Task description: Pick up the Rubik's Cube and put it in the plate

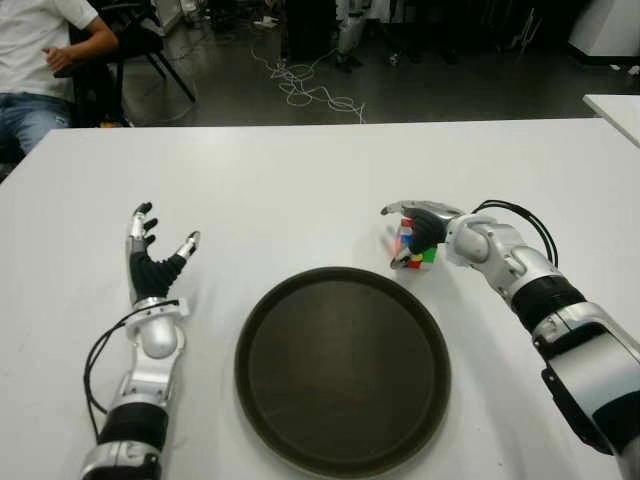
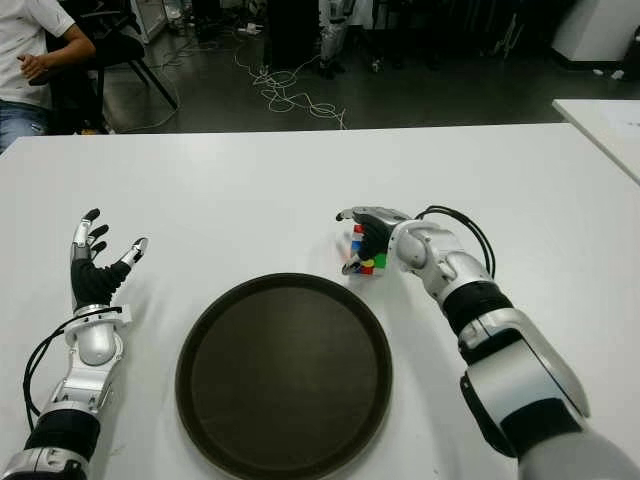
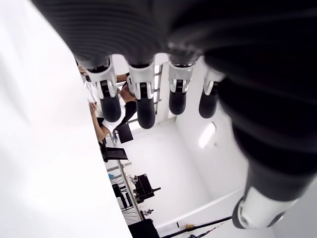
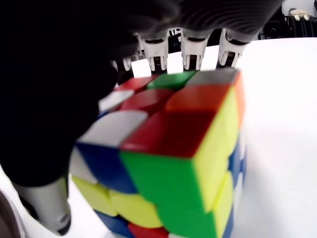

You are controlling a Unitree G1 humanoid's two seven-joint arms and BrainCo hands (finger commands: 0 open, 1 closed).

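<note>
Our right fingers (image 4: 193,47) curl over the far face of the Rubik's Cube (image 4: 168,153), with the thumb (image 4: 47,210) down the near side, so our right hand (image 1: 420,232) is around the cube; whether the grip is already firm we cannot tell. In the eye views the cube shows under the palm, just beyond the far right rim of the plate (image 1: 262,300), and it seems to sit on or barely above the white table (image 1: 300,190), not yet over the plate. We cannot judge whether the grasp is made; any closing of the fingers still needed, lifting, carrying the cube over the rim and releasing it inside remain. The plate holds nothing. Our left hand (image 1: 152,262) shows to the left of the plate, fingers spread and upright, holding nothing. Farther out, a seated person (image 1: 40,60) shows at the far left corner, and cables (image 1: 305,90) lie on the floor beyond the table.
</note>
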